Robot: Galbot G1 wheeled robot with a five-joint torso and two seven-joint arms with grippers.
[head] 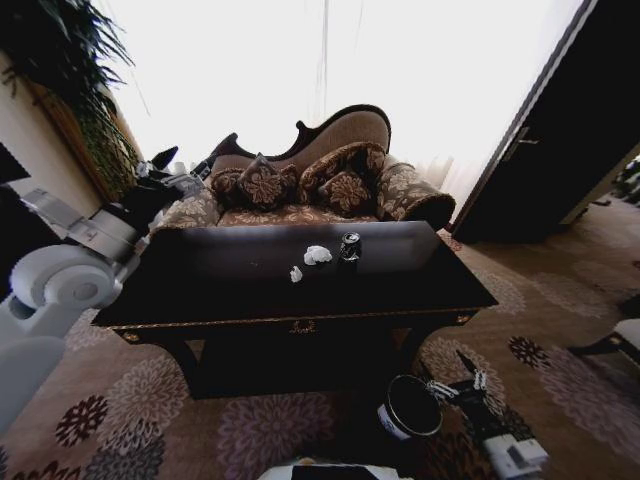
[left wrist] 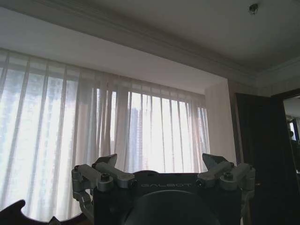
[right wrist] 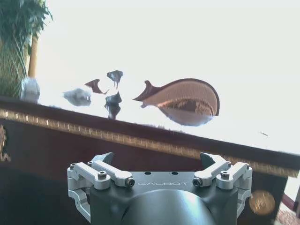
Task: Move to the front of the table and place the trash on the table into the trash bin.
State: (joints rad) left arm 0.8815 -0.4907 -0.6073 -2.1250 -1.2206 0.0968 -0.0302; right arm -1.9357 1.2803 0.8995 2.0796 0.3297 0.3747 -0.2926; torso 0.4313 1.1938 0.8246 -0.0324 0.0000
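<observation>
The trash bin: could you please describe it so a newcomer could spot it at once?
Find the large dark table before the sofa. On the carpet below its front edge stands the trash bin, a small round black bucket with a white label, beside the right gripper.

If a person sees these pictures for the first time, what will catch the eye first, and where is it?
First comes the dark glossy table in the middle, with three small pieces of trash on top: a drink can, a white tissue wad and a paper scrap. Behind it stands a patterned sofa against a bright window. On the carpet in front sits the black trash bin, beside the right gripper.
</observation>
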